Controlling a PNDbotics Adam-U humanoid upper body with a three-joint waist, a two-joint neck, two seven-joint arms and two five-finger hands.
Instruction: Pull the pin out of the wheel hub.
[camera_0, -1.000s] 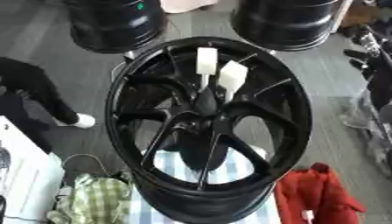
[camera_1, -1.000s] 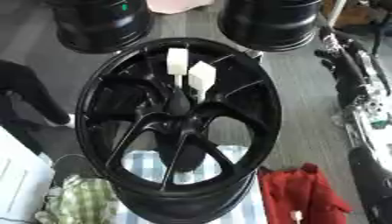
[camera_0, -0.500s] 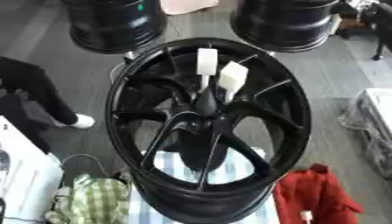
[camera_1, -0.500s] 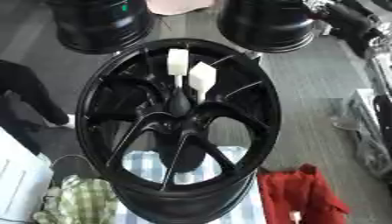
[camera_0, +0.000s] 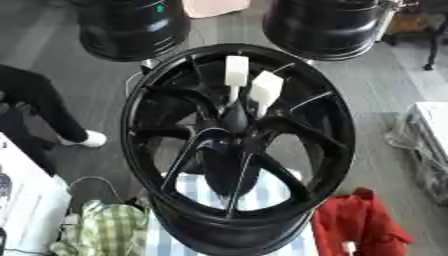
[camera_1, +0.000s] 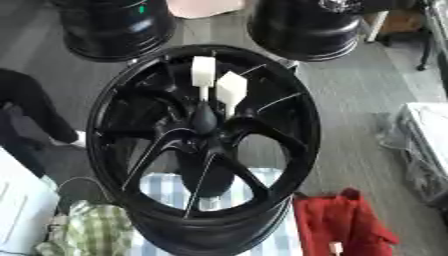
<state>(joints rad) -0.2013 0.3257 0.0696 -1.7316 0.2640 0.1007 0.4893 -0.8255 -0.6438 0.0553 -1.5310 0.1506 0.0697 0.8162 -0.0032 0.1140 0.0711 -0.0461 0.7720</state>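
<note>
A large black wheel hub (camera_0: 238, 145) with several spokes stands in the middle of both views, resting on a blue and white striped cloth (camera_0: 262, 192). Two white block-headed pins stick up near its centre: one (camera_0: 235, 72) upright at the back, the other (camera_0: 265, 89) tilted just to its right. Part of my right hand shows at the top right.
Two black drums stand behind the hub, one at the back left (camera_0: 131, 27) and one at the back right (camera_0: 328, 25). A red cloth (camera_0: 359, 227) lies at the lower right, a green checked cloth (camera_0: 101, 232) at the lower left. A person's dark-clothed leg (camera_0: 39, 105) stands at the left.
My right arm, seen at the right edge a second ago, has moved up to the top right, still partly in view. The hub and the pins have not moved.
</note>
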